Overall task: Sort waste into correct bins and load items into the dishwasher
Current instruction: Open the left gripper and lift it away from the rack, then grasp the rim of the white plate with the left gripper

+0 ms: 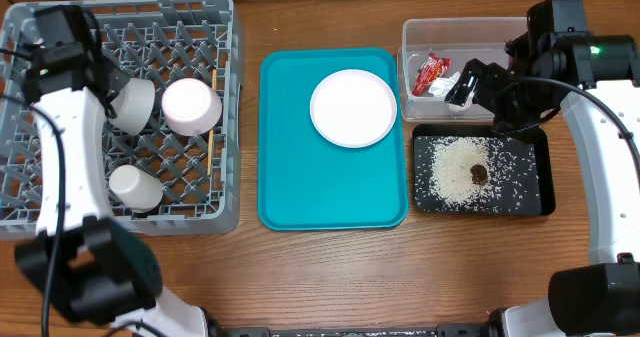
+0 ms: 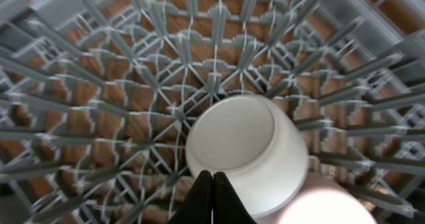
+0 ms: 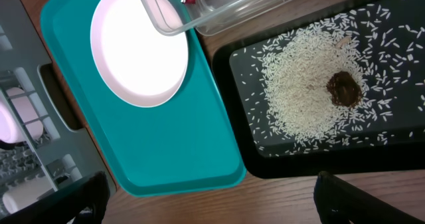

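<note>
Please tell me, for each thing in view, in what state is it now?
left gripper: shut, empty, over the dish rack
right gripper: open, empty
white plate: empty, flat on the teal tray
pink bowl: in the rack
pale bowl: in the rack, tipped
white cup: in the rack, tipped
clear tub: holds a red-and-white wrapper
black tray: holds rice and a brown morsel

We note: grey lattice rack [image 1: 200,17]; pale grey-white bowl [image 2: 246,151] just ahead of black left end effector [image 2: 212,196]; teal tray [image 1: 300,177]; white plate [image 1: 352,108]; black tray [image 1: 545,205], white rice [image 1: 455,172], brown morsel [image 1: 480,173]; red-and-white wrapper [image 1: 432,72].
</note>
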Action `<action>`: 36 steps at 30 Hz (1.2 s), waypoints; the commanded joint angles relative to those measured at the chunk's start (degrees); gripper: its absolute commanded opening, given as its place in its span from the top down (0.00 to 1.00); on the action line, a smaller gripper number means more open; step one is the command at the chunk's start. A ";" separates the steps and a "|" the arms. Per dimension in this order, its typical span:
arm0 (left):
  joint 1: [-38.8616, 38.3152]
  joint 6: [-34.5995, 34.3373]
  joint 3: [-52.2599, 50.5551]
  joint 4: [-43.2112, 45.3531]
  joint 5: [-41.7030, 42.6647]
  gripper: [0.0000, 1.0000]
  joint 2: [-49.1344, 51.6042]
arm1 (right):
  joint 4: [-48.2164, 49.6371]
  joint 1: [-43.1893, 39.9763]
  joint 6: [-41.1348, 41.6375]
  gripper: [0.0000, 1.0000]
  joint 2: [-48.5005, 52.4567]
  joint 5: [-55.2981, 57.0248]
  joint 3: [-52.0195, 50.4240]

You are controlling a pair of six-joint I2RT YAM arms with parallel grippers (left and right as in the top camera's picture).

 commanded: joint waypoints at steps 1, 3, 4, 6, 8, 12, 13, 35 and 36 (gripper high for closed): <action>-0.07 4.24 0.09 2.40 1.75 0.96 5.18 | -0.09 0.11 -0.17 0.00 -2.01 -0.48 1.20; -0.15 6.23 0.09 3.48 5.51 0.96 6.19 | -0.09 0.11 -0.17 0.00 -2.01 -0.48 1.20; -0.35 6.67 0.09 3.69 7.32 0.96 6.62 | -0.11 0.11 -0.17 0.00 -2.01 -0.48 1.20; -0.68 6.62 0.09 3.06 8.98 0.96 6.78 | -0.20 0.11 -0.17 0.00 -2.01 -0.48 1.20; -1.16 6.64 0.09 2.08 9.14 0.96 6.78 | -0.20 0.11 -0.17 0.00 -2.01 -0.48 1.20; -3.02 10.10 0.09 -0.07 10.73 0.96 6.75 | -0.15 0.11 -0.17 0.00 -2.01 -0.48 1.20; -3.50 11.10 0.09 -0.46 11.26 0.96 6.75 | -0.17 0.11 -0.17 0.00 -2.01 -0.48 1.20; -25.70 13.38 12.15 -16.83 18.51 0.60 -1.29 | -0.85 0.11 -0.17 0.00 -2.01 -0.48 1.20; -27.74 12.87 11.96 -16.76 18.43 0.50 -0.59 | -0.83 0.11 -0.17 0.00 -2.01 -0.48 1.20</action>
